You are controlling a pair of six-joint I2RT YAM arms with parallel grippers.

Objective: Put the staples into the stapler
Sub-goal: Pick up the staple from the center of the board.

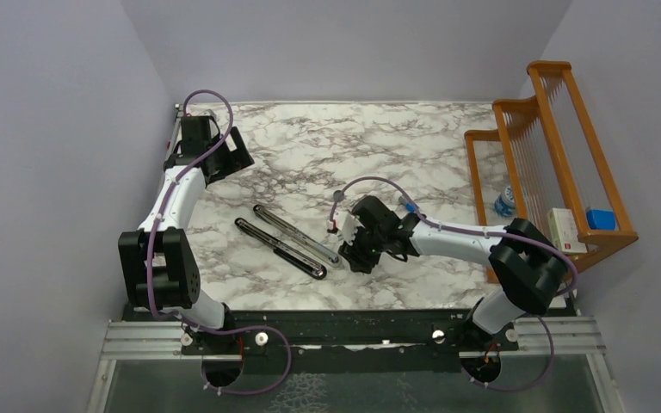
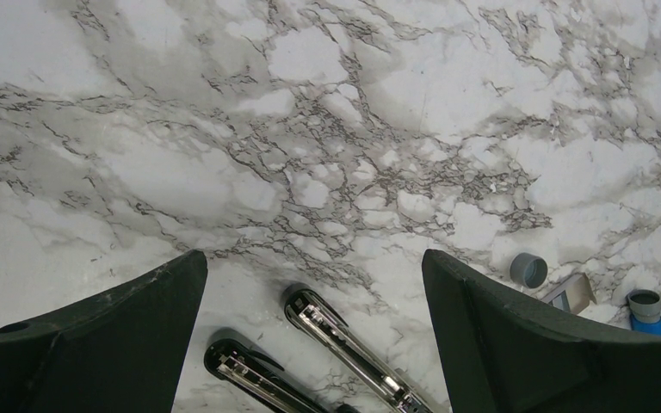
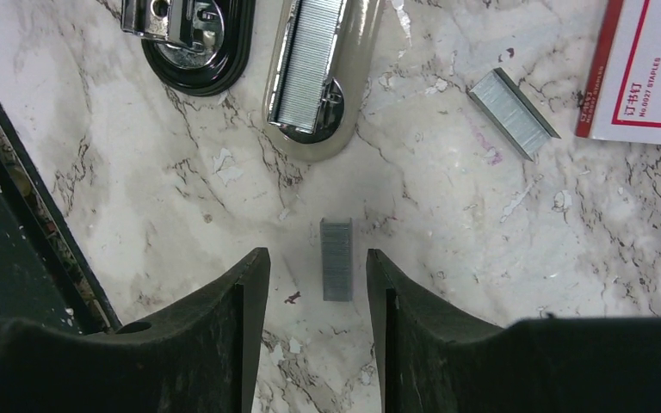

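Right gripper (image 3: pixel 318 258) is closing, jaws parted and straddling one staple strip (image 3: pixel 336 258) that lies flat on the worktop (image 3: pixel 181 215), not touching it. The strip's long axis points straight ahead, parallel to the jaws. Just beyond it sits the opened stapler (image 3: pixel 305 129). Left gripper (image 2: pixel 314 258) hangs wide open, well away, so the right arm's nearer.

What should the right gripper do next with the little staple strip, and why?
Probably dip down and close the right gripper on the staple strip: it lies loose on the marble table between the open jaws, untouched, just short of the open stapler.
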